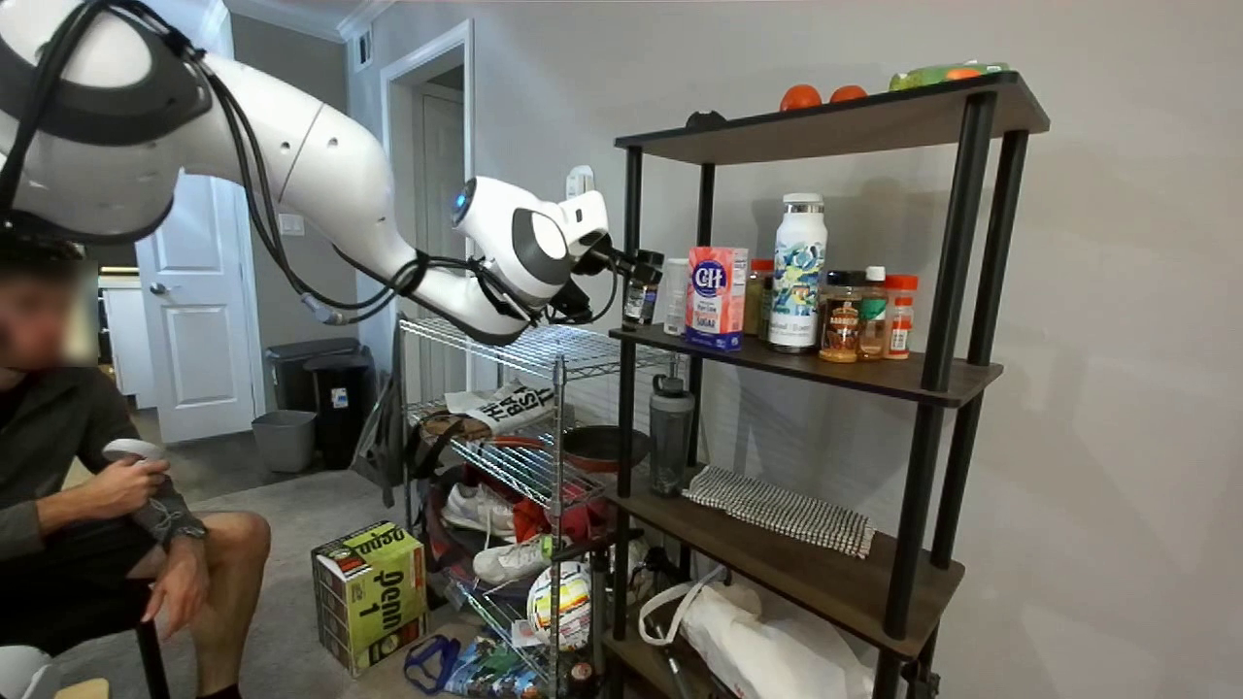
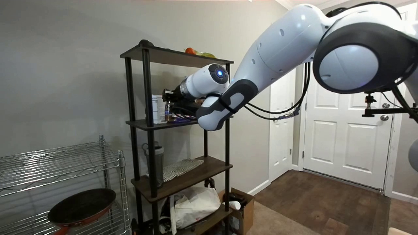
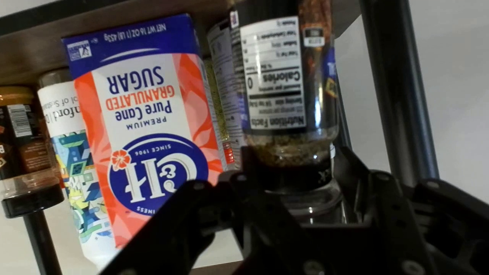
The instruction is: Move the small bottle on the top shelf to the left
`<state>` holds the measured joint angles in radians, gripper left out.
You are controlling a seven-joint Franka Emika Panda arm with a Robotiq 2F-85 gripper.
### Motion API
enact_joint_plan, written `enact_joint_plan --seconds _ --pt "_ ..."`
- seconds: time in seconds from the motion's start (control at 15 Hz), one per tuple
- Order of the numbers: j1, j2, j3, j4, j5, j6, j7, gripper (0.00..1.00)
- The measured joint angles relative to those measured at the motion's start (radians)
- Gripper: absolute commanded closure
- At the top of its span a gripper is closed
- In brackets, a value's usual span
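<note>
One small bottle (image 3: 286,91) between fingers (image 3: 356,175) holds granules (image 3: 294,151).

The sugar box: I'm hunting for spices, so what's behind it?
Behind the sugar box, an exterior view shows part of a red-capped jar peeking past its edge. Anything squarely behind the box is covered there and cannot be seen.

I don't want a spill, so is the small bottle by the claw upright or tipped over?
Upright, apparently leaning slightly. In an exterior view, the small bottle has its dark top uppermost and its base toward the shelf.
</note>
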<state>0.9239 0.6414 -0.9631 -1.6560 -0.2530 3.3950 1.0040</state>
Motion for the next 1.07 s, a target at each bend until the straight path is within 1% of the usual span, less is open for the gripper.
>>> enact_joint_plan --seconds 0.4,0.73,1.07 --pt "-0.071 0.068 0.049 0.12 0.005 -0.02 0.001 0.71" --pt "-0.165 0.14 0.115 0.266 0.009 -0.087 0.001 0.71" --pt "-0.244 0.217 0.148 0.404 0.016 -0.137 0.003 0.71"
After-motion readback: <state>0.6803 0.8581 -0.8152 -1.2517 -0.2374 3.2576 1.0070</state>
